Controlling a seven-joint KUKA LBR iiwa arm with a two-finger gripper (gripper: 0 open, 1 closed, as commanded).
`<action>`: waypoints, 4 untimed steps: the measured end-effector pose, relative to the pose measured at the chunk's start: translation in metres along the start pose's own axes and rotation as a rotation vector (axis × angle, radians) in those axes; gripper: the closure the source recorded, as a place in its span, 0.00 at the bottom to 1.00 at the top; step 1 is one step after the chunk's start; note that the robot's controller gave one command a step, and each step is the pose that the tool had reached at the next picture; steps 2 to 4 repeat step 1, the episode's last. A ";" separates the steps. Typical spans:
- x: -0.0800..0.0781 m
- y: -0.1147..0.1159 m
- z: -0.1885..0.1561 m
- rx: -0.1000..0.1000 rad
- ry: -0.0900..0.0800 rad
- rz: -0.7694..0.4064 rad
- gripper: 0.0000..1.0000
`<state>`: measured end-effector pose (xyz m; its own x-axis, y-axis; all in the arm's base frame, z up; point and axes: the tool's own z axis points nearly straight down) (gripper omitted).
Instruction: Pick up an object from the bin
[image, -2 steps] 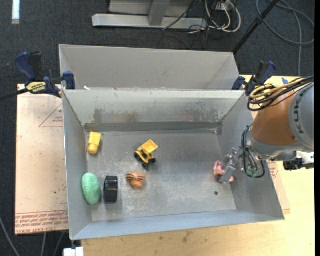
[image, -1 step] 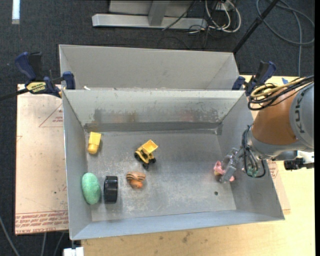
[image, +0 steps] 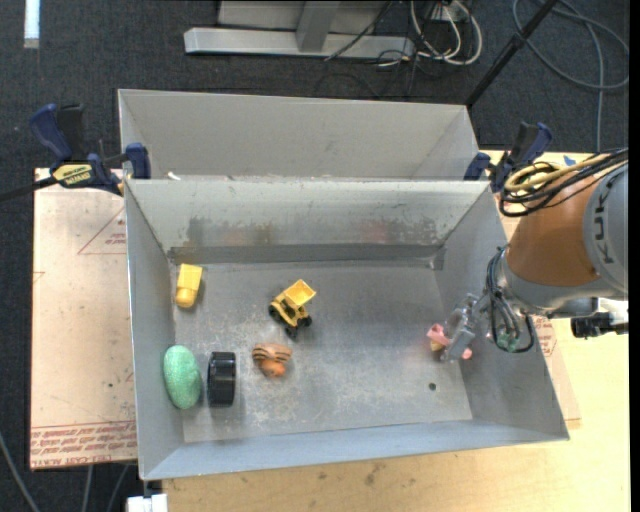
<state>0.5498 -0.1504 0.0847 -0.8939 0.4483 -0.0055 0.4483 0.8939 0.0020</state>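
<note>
Here, grey bin (image: 300, 215), dark carpet (image: 80, 50).

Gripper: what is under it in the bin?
A small pink thing shows beside the gripper, on the floor of the bin near its right wall. Part of it is covered by the gripper, so its shape is unclear.
</note>
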 end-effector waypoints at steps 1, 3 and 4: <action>0.002 0.000 -0.013 0.002 0.008 0.000 1.00; 0.002 0.000 -0.013 0.002 0.008 0.000 1.00; 0.002 0.000 -0.013 0.002 0.008 0.000 1.00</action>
